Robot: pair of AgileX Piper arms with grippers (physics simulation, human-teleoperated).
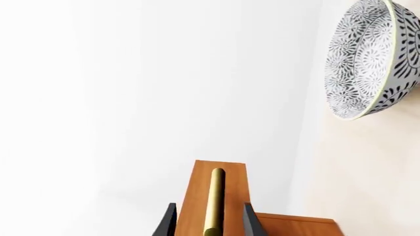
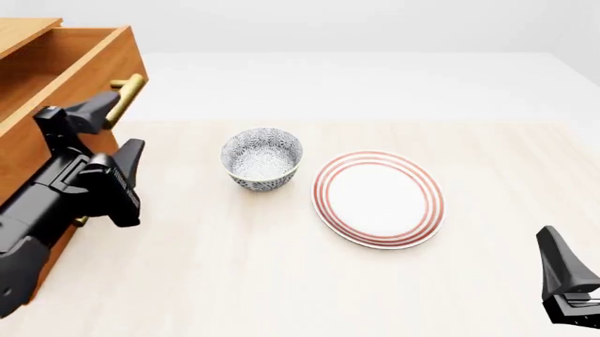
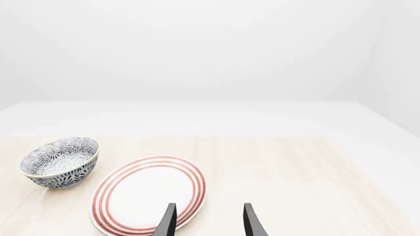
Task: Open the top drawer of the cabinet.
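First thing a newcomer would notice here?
The top drawer at far left stands pulled out of the cabinet, with the left gripper open astride its brass handle. At table centre a patterned bowl sits beside a red-ringed plate.

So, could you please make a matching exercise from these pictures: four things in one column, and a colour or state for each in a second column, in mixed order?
Things:
1. top drawer
2. bowl
3. plate
4. left gripper

Descriptions:
A. white with red rings
B. fingers either side of the brass handle
C. pulled out from the cabinet
D. dark floral pattern, standing upright

Pairs: 1-C, 2-D, 3-A, 4-B
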